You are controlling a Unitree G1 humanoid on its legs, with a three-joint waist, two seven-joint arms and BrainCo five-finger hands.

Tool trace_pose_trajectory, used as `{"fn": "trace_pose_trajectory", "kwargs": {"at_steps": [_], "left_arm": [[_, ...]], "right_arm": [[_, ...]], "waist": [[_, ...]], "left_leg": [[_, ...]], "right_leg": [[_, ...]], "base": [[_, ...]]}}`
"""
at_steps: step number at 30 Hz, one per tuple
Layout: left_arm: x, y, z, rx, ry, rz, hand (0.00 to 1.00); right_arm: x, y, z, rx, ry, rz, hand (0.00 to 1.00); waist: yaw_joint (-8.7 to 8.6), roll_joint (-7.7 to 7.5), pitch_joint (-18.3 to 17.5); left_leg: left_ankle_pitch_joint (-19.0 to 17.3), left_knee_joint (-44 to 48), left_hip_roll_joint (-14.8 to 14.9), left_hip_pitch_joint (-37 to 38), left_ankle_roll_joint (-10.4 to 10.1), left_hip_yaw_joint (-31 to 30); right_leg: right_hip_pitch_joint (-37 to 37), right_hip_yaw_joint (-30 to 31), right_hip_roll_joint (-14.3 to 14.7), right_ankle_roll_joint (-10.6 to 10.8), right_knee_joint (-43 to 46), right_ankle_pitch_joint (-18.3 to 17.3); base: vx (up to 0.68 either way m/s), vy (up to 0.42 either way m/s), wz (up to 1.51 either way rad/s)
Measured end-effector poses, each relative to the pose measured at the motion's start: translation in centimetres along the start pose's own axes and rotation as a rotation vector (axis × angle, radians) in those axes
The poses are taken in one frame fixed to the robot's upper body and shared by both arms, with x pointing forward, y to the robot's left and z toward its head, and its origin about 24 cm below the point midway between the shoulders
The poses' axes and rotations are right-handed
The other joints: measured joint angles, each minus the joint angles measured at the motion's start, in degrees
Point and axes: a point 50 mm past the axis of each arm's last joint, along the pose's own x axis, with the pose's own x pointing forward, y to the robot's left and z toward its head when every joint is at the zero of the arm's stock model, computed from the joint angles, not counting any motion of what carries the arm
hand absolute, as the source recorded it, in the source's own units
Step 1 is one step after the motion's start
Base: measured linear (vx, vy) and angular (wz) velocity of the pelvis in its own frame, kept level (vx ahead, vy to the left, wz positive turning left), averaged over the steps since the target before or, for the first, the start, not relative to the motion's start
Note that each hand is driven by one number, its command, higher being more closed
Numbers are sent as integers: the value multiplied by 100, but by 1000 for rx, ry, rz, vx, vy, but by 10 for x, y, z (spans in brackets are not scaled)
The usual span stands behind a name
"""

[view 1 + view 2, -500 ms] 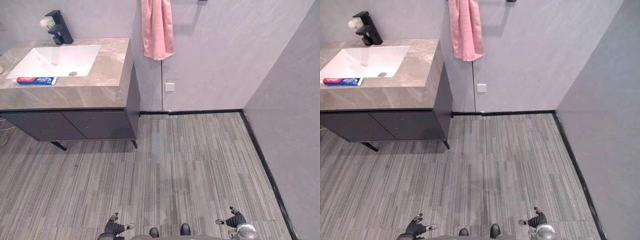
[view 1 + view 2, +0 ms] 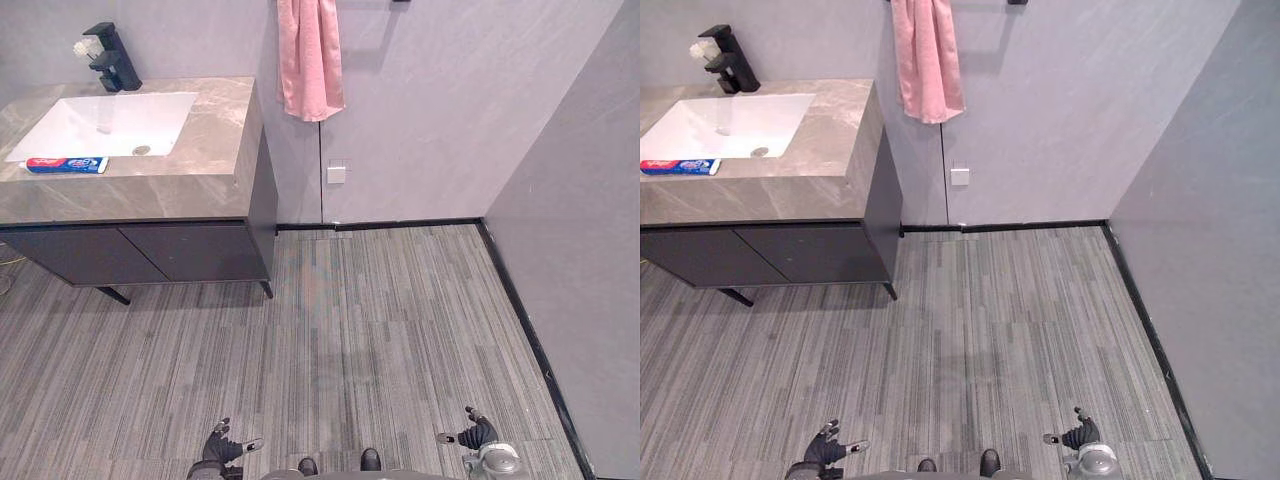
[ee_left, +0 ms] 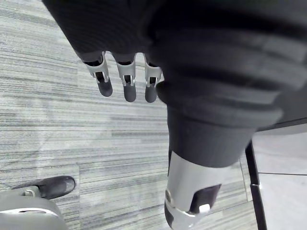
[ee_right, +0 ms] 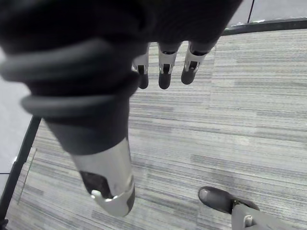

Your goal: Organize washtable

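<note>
Washtable not yet reached

Washtable (image 2: 200, 170) is seen far left against the wall, with a pink towel (image 2: 310, 60) hung just to its right. A white basin (image 2: 100, 125) is set into its top, with a black tap (image 2: 112, 57) at the far edge. A toothpaste tube (image 2: 67, 164) is left lying along the basin's near edge. The left hand (image 2: 222, 450) and right hand (image 2: 472, 436) are held low and near over the floor, fingers relaxed, nothing grasped. No tidying is judged done; the whole job lies ahead.
</note>
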Motion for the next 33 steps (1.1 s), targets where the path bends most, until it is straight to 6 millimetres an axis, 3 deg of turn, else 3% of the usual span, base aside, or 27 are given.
{"fn": "trace_pose_trajectory", "kwargs": {"at_steps": [11, 17, 19, 20, 22, 24, 27, 30, 32, 33], "left_arm": [[2, 7, 4, 3, -10, 19, 0], [4, 1, 11, -3, -29, 6, 0], [5, -2, 14, 0, -37, -3, 0], [5, -4, 16, 3, -41, -9, 0], [5, -4, 18, -1, -51, -9, 0], [6, -4, 24, 3, -74, -11, 0], [7, 1, 29, 31, -89, -8, 0], [7, 0, 27, 29, -83, -9, 0], [8, -2, 31, 10, -91, -12, 0], [8, -2, 34, 10, -99, -13, 0]], "right_arm": [[0, -1, 0, 19, 7, -6, 0], [1, -3, 2, 29, 11, -16, 0], [3, -5, 7, 40, 2, -21, 0], [3, -5, 7, 58, 6, -26, 0], [3, -4, 6, 71, 9, -24, 0], [3, 0, 11, 96, -6, -15, 0], [2, 12, 18, 124, -26, 16, 0], [2, 15, 21, 109, -35, 28, 0], [4, 14, 25, 110, -46, 26, 0], [4, 12, 26, 109, -51, 23, 0]], "waist": [[-93, 8, -5], [-94, 93, 30], [-96, 153, 84], [-96, 180, 121], [-97, 163, 141], [-97, 121, 285], [-107, 30, 527], [-117, 70, 554], [-260, 126, 615], [-278, 183, 662]], "left_leg": [[-72, 20, 72, -36, 8, 197], [-412, 520, 130, -258, 97, 321], [-535, 690, 145, -332, 127, 349], [-714, 921, 142, -375, 171, 393], [-843, 1105, 123, -403, 201, 426], [-1032, 1335, 76, -394, 268, 451], [-1240, 1403, 29, -165, 359, 447], [-1404, 1386, 149, -19, 277, 402], [-1503, 1319, 380, 159, 144, 267], [-1547, 1210, 469, 311, 24, 226]], "right_leg": [[-38, 178, 77, -40, -73, 28], [-164, 263, 86, 65, 127, -77], [-378, 288, 81, 94, 552, -317], [-654, 293, 34, 149, 1257, -707], [-874, 277, -30, 237, 1828, -981], [-1417, -27, -221, 435, 3182, -1251], [-2091, -569, -588, 369, 4632, -1475], [-2346, -916, -682, 355, 4306, -1513], [-2451, -1130, -622, 318, 3302, -1352], [-2523, -1106, -544, 308, 2618, -1022]], "base": [[1, -18, -10], [10, 7, -12], [11, 47, -10], [19, 52, -5], [19, 52, -5], [9, 61, -1], [71, 29, -4], [204, -27, 2], [362, -117, 29], [445, -172, 34]]}}
